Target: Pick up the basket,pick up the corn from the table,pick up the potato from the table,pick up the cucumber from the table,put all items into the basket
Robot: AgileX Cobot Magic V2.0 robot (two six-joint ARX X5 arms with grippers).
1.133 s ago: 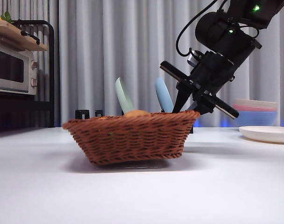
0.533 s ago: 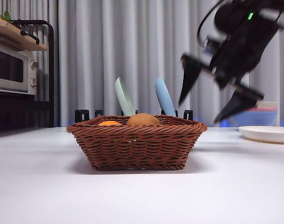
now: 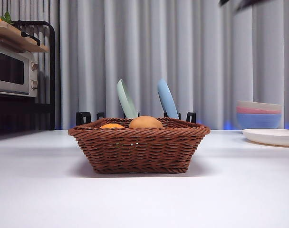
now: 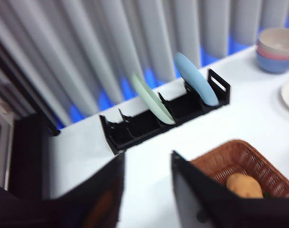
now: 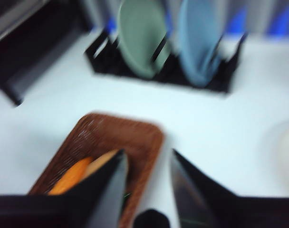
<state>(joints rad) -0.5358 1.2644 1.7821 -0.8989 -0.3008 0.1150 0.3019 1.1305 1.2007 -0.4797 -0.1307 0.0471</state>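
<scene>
Grey pleated curtains (image 3: pixel 149 52) behind a white table (image 3: pixel 144 199), black shelf rack (image 3: pixel 37 71) at one side.

A black dish rack (image 4: pixel 168 116) stands on the white tabletop (image 3: pixel 144 199) before a grey curtain (image 3: pixel 182 47), holding a tilted green plate (image 3: pixel 126 98) and a tilted blue plate (image 3: pixel 167 98). Stacked bowls (image 3: pixel 259 114) sit behind a white plate (image 3: pixel 272 137) at the right. A microwave oven (image 3: pixel 14 71) occupies a black shelf unit (image 3: pixel 40 76) at the left.
</scene>
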